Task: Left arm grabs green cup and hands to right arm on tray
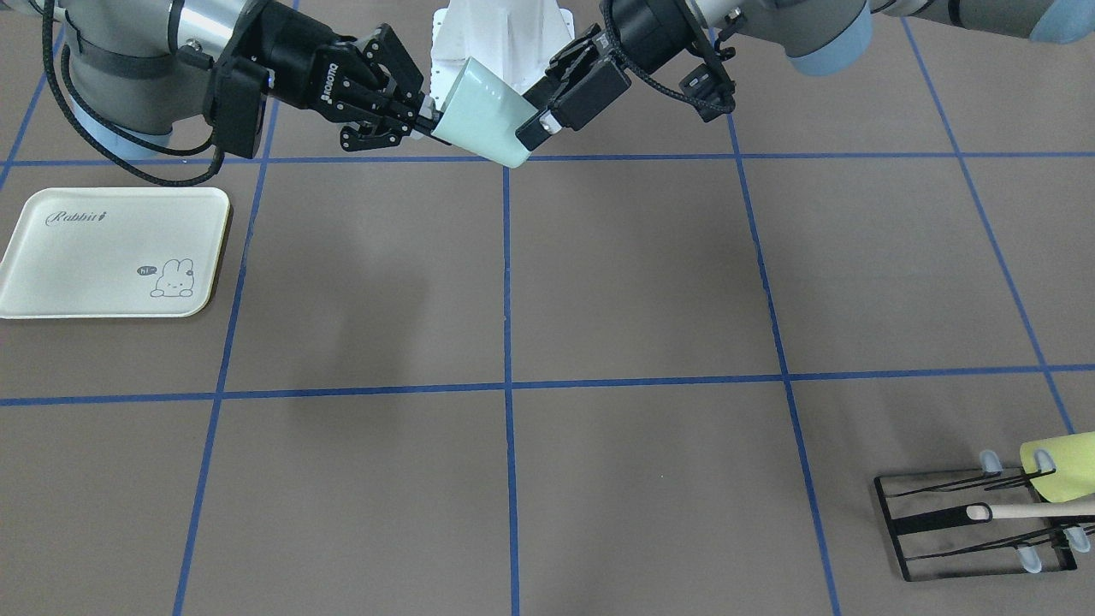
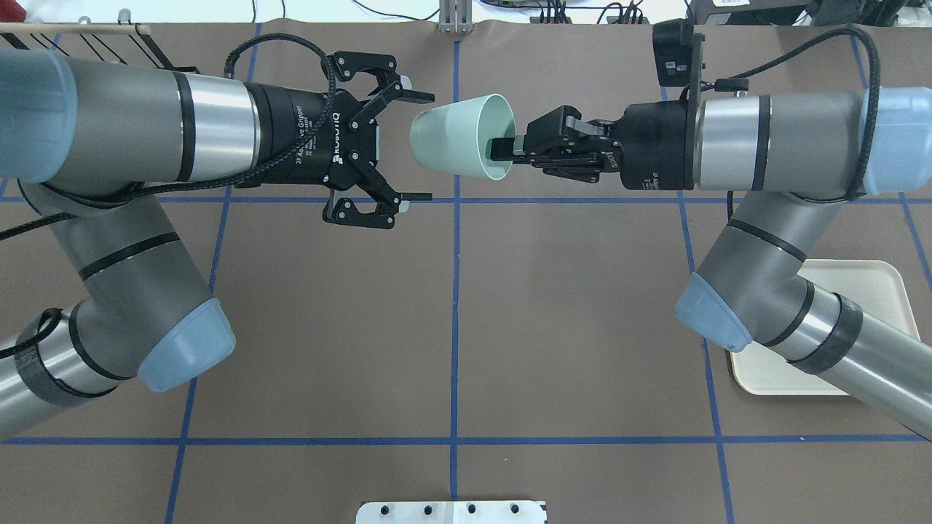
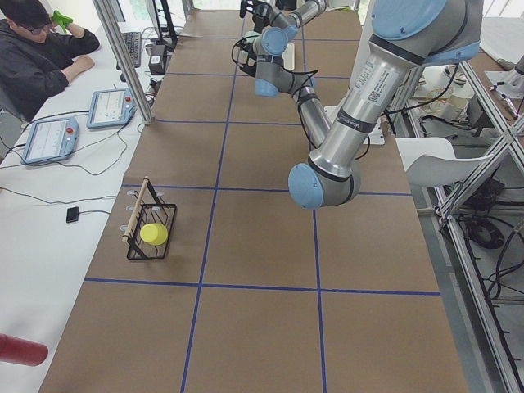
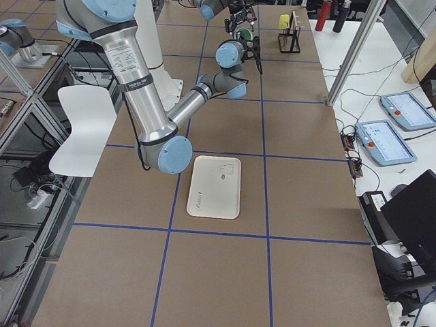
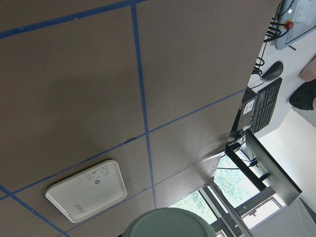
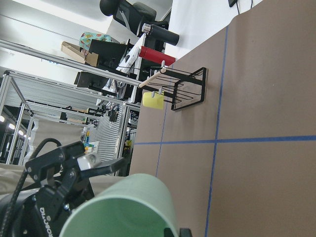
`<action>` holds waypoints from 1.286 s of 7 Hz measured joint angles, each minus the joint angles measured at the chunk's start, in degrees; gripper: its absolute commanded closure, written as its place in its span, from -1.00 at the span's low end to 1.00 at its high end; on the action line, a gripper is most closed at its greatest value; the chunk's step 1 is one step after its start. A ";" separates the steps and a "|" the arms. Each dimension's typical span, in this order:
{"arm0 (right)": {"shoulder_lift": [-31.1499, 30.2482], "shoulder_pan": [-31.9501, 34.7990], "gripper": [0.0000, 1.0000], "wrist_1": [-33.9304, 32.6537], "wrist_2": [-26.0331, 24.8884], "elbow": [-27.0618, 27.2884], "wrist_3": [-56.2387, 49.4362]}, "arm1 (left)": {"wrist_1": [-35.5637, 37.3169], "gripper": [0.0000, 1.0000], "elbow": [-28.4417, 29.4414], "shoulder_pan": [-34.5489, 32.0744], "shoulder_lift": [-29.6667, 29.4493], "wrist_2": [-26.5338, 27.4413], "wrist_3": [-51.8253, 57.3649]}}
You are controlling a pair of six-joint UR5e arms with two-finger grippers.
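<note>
The pale green cup point(image 2: 455, 138) hangs on its side in mid-air over the far middle of the table, between the two arms. My right gripper point(image 2: 504, 149) is shut on the cup's rim, with one finger inside the mouth; in the front-facing view this gripper point(image 1: 425, 124) is on the left. My left gripper point(image 2: 426, 145) is open, with its fingers point(image 2: 419, 95) spread wide either side of the cup's base and not touching it. The left wrist view shows the cup's base point(image 5: 170, 224) at the bottom edge. The cream tray point(image 1: 111, 252) lies flat and bare on the right arm's side, partly under that arm point(image 2: 866, 287).
A black wire rack point(image 1: 975, 530) with a wooden bar and a yellow-green cup point(image 1: 1061, 466) stands at the far corner on the left arm's side. A person point(image 3: 37, 49) sits at a desk beyond the table's far edge.
</note>
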 measured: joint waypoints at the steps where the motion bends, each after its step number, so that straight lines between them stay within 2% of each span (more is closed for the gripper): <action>1: -0.17 1.96 1.00 -0.05 -0.15 -1.15 -0.62 | 0.01 -1.00 0.00 -0.18 0.03 0.00 0.24; 3: -0.60 7.59 1.00 -1.05 -0.10 -3.97 -2.52 | -0.02 -1.00 -0.02 -0.61 0.86 -0.09 1.13; 5: -2.68 12.91 1.00 -7.69 1.11 -5.04 -9.61 | 0.99 -1.00 -0.25 -1.62 1.76 -1.20 8.32; 7: -6.62 15.52 1.00 -17.09 1.91 -4.58 -23.14 | 6.52 -0.98 -0.94 -3.90 1.93 -2.64 22.02; 9: -11.14 17.14 1.00 -23.41 2.88 -4.45 -36.81 | 11.36 -0.98 -1.24 -5.30 2.06 -2.56 36.73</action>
